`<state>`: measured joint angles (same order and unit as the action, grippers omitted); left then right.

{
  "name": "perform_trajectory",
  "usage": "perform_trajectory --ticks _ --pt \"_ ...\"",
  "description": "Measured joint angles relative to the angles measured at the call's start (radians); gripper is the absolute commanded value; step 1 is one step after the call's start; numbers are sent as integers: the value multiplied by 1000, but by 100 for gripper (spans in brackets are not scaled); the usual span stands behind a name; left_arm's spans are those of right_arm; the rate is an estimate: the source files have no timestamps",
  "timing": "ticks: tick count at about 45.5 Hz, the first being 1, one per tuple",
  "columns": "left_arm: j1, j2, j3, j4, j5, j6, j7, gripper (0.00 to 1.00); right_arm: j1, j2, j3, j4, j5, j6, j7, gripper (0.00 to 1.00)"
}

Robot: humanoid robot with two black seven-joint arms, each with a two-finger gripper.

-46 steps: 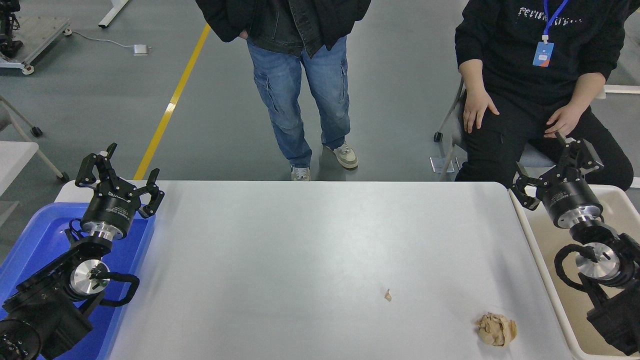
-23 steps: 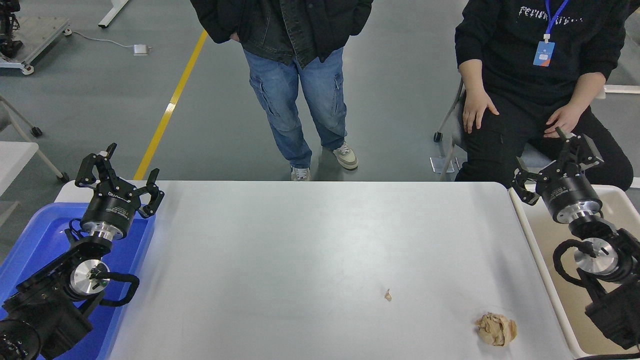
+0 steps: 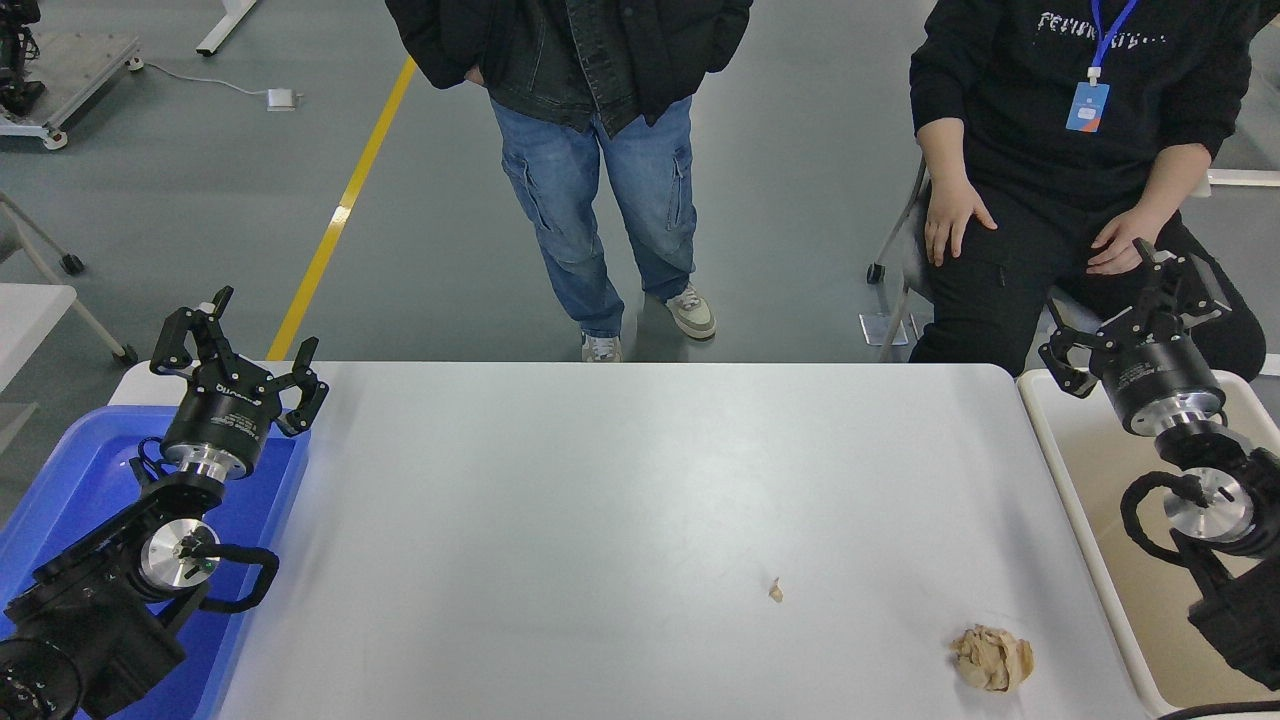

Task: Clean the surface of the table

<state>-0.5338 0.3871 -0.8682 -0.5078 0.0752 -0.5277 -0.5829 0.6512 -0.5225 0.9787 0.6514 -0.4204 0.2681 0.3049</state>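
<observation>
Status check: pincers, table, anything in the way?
Left pincer open, parked over blue tray. Right pincer open over beige bin. Table surface holds crumpled paper wad, small scrap. Nothing blocking.

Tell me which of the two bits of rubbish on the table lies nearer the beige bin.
The crumpled brown paper ball, near the table's front right corner close to the beige bin; the tiny scrap lies farther left.

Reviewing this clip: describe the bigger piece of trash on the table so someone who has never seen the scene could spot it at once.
Start at the white table surface and go to its near right corner, beside the beige bin. There lies a crumpled tan paper wad, untouched by either gripper. Its only neighbour is a tiny tan scrap to its left, far smaller and not balled up.
</observation>
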Motion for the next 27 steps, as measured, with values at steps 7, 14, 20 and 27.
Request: perform_trajectory --ticks 7,14,20,27 --pt "0 0 0 0 0 0 0 100 89 -91 -201 -9 -81 7 0 99" --pt "0 0 0 0 0 0 0 100 175 -163 -399 -15 -192 23 2 99" --pt "0 0 0 0 0 0 0 100 254 -204 -571 -15 -289 32 6 99" --pt "0 0 0 0 0 0 0 100 344 -233 -751 -9 -385 38 25 99"
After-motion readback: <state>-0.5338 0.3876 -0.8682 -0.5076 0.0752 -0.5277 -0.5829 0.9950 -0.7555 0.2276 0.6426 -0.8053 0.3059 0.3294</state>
